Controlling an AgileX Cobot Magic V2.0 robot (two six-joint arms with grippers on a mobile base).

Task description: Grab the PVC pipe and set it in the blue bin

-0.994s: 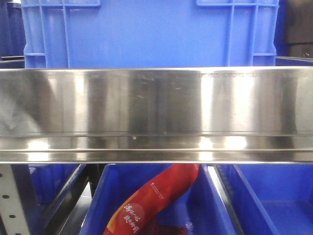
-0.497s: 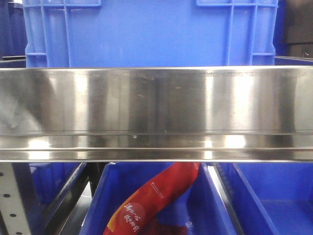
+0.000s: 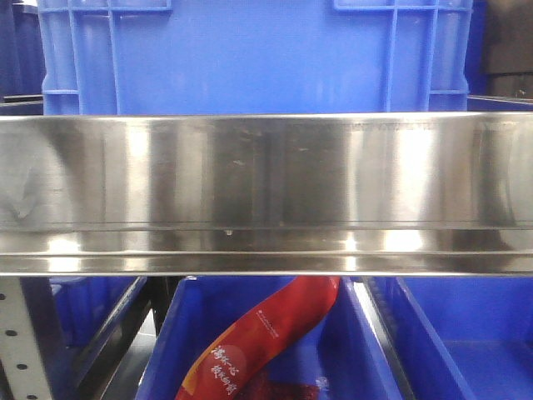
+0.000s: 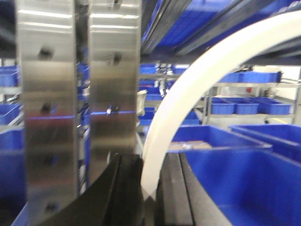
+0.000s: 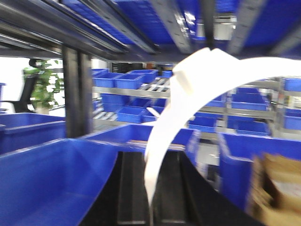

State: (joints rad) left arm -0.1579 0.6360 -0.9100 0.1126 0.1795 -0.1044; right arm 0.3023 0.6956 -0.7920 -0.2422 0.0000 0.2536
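The PVC pipe shows in no view. In the left wrist view my left gripper (image 4: 149, 190) has its black fingers close together, with the end of a long curved white strap (image 4: 197, 84) between them. In the right wrist view my right gripper (image 5: 149, 197) looks the same, fingers together round the end of a like white strap (image 5: 162, 132) with a notched tip. Both wrist views are blurred. A large blue bin (image 3: 250, 58) stands on the shelf in the front view. Neither gripper shows there.
A wide stainless steel shelf rail (image 3: 266, 192) fills the middle of the front view. Below it are blue bins (image 3: 358, 333), one holding a red package (image 3: 266, 333). A steel upright (image 4: 47, 117) stands left of my left gripper, a blue bin (image 4: 244, 183) to its right. Blue bins (image 5: 47, 179) and a cardboard box (image 5: 277, 188) flank my right gripper.
Only the reflections on the steel rail have shifted slightly; the bins and the red package have not moved.
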